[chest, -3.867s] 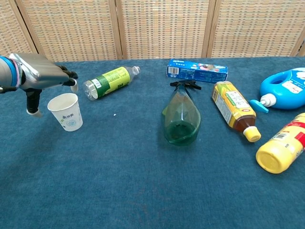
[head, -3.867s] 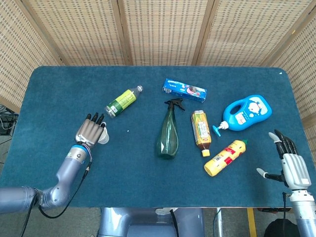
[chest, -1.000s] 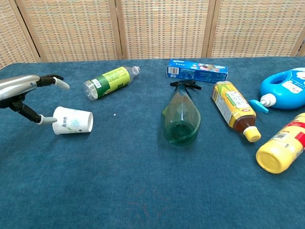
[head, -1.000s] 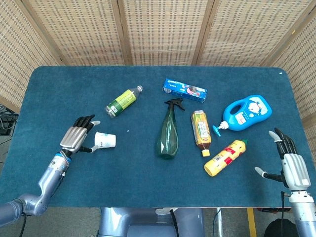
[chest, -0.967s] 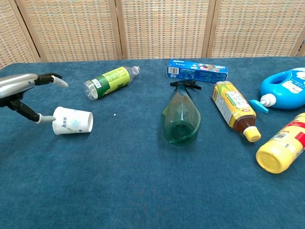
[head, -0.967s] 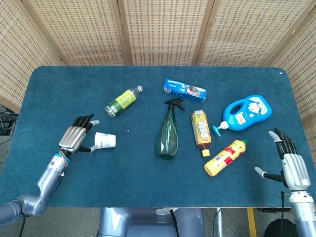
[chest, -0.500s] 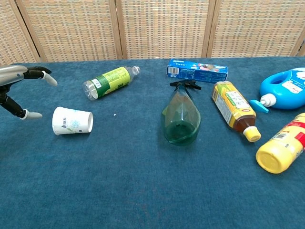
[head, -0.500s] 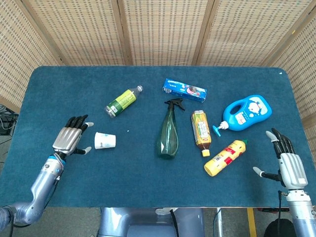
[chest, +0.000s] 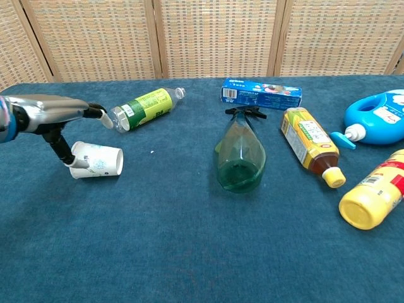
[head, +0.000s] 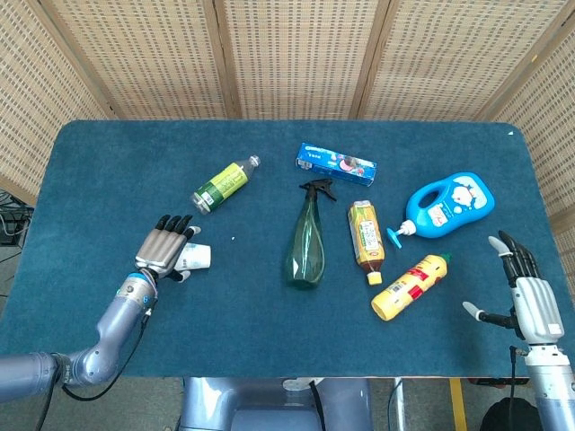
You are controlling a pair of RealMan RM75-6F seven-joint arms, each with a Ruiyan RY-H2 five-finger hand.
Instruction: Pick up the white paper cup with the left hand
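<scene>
From the head view, the white paper cup lies on its side on the blue tabletop, near its left front part, below the green-labelled bottle. The left robot hand hovers over the cup's left end, fingers spread and pointing away from the robot, a placement that suits closing down around the cup. It does not yet hold it. The right robot hand rests spread at the far right edge, well apart from the yellow bottle, out of the way because the task is not its own.

From the chest view, the cup lies with its mouth to the left. The left robot hand arches above it, thumb tip touching the rim, fingers reaching toward the bottle. The spray bottle lies well apart.
</scene>
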